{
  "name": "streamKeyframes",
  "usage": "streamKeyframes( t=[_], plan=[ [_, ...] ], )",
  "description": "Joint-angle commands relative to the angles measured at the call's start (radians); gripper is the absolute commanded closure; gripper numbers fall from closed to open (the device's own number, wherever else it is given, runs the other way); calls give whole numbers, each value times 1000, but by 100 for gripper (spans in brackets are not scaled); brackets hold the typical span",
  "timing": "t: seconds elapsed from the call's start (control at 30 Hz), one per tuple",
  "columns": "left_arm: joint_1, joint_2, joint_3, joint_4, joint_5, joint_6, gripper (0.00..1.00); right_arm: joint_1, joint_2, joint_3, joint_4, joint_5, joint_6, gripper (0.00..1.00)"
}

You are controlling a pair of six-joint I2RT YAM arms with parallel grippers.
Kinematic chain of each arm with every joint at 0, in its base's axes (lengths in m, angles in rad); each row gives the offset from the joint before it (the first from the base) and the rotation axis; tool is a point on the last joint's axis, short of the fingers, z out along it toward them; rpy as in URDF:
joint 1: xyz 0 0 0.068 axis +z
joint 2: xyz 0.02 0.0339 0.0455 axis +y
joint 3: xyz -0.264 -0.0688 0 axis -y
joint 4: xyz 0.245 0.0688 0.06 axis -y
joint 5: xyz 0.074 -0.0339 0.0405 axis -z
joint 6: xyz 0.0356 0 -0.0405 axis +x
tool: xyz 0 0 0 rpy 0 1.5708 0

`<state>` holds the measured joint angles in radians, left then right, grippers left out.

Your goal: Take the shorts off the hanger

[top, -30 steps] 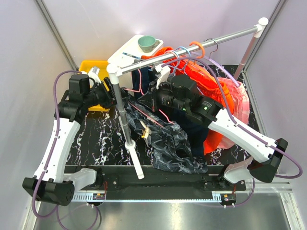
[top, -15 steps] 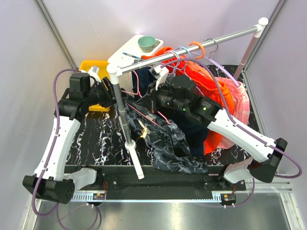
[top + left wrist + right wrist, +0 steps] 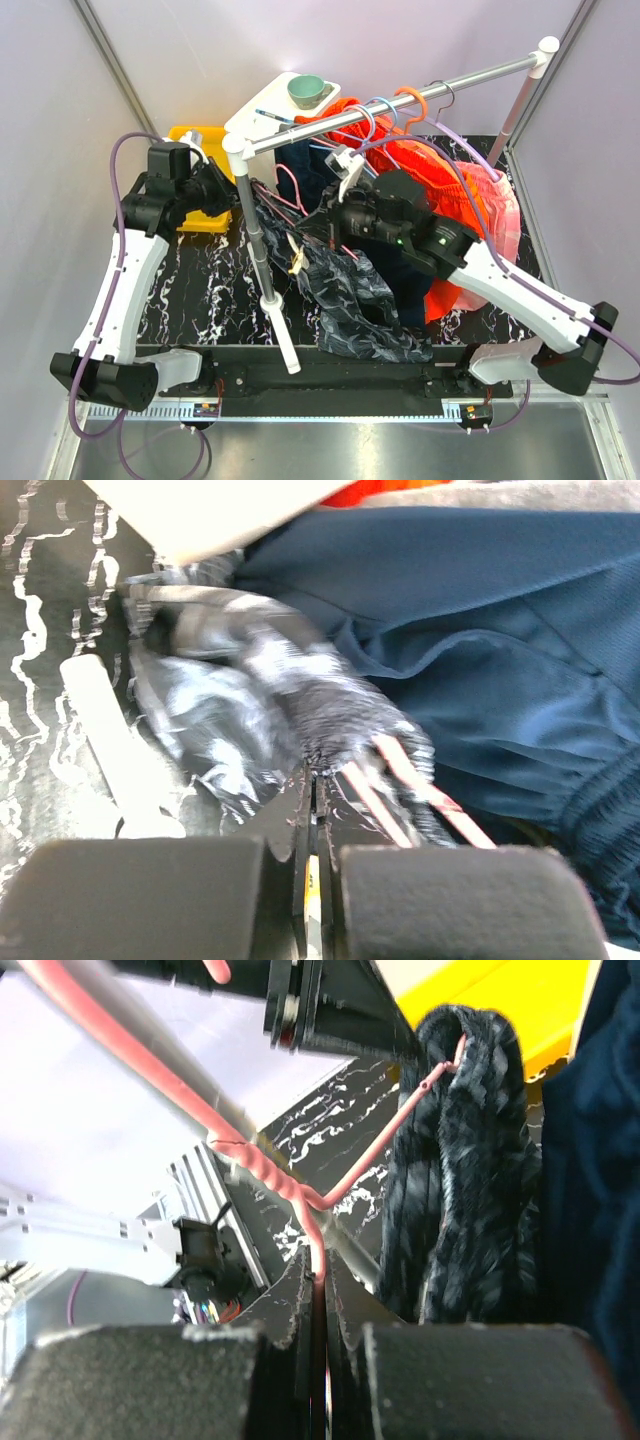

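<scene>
The dark leaf-print shorts (image 3: 350, 290) hang in a bunch from the pink wire hanger (image 3: 296, 186), below the rail, and trail down onto the marbled table. At the rail's left post, my left gripper (image 3: 232, 192) is shut on the gathered top edge of the shorts (image 3: 240, 680). Its tips (image 3: 318, 780) pinch the fabric just beside two pink hanger wires (image 3: 410, 780). My right gripper (image 3: 325, 228) is shut on the hanger's wire below its twisted neck (image 3: 250, 1150). The jaws (image 3: 318, 1275) meet on the wire, and the shorts (image 3: 460, 1180) drape off it to the right.
A clothes rail (image 3: 400, 100) on an upright post (image 3: 258, 240) carries a navy garment (image 3: 480, 630), an orange garment (image 3: 450, 190), a light blue hanger (image 3: 380, 105) and an orange hanger (image 3: 410, 95). A yellow bin (image 3: 195, 140) and a white tray (image 3: 270, 110) stand behind.
My left gripper went from open to shut on the shorts' top edge. My right arm moved slightly toward the front with the hanger.
</scene>
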<state>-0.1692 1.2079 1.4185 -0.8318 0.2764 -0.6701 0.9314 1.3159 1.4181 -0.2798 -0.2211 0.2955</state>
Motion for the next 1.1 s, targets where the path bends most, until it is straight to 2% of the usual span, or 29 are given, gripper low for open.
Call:
streamKeyframes(
  t=[0.0,0.2,0.47,0.57,0.67,0.93,1.07],
  plan=[
    [2,-1,39,5,-137,20,100,9,-127,-53,91,-6,-48,100],
    [2,10,36,2,-187,15,100,9,-234,-154,134,-72,-58,100],
    [2,54,48,19,-128,9,100,9,-308,-219,128,2,-65,100],
    [0,50,7,59,-10,-20,100,9,-264,-193,152,34,-75,100],
    [-9,27,-41,100,47,-49,100,9,-196,-163,217,25,-113,100],
    [-27,-62,-153,126,90,-117,100,7,-27,-82,382,95,-219,100],
    [-27,-94,-178,126,93,-118,100,9,19,-33,389,104,-233,100]
  ],
)
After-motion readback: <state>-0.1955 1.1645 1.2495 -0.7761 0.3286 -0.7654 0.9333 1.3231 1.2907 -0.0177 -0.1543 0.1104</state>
